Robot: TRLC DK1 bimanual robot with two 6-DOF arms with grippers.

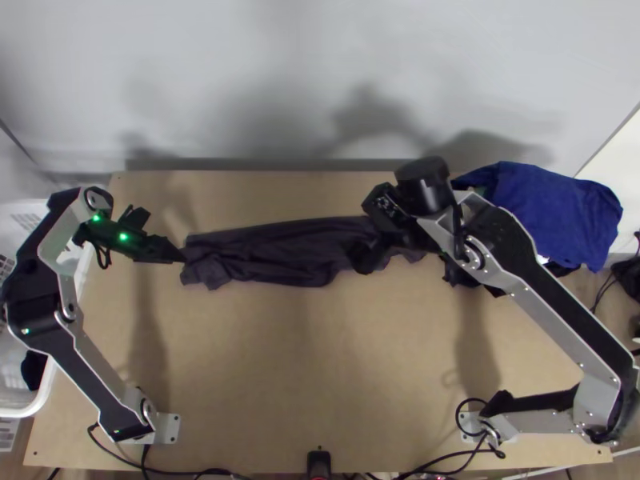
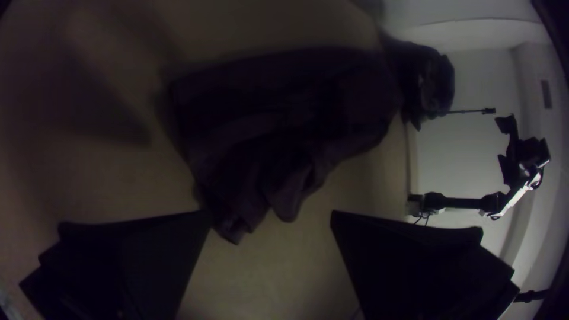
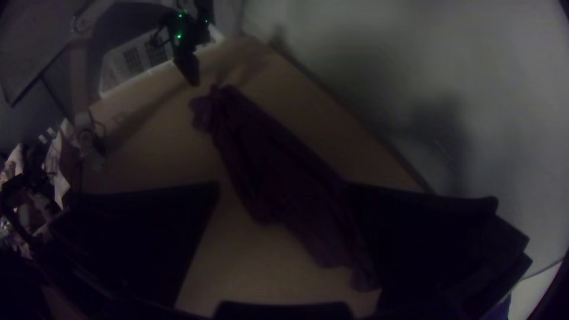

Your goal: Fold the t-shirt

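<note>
Partly hidden — dark t-shirt [image 1: 280,250], folds murky

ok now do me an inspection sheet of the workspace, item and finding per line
surface: light wooden table, small holes near its edges
job's things: dark t-shirt, long narrow strip, crumpled at its left end
clutter: blue cloth, heaped at the far right corner
left gripper: jaws open, by the t-shirt's left end
right gripper: jaws open, over its right part
cables: black cables along the near edge
surroundings: white basket at left, pale wall behind
</note>
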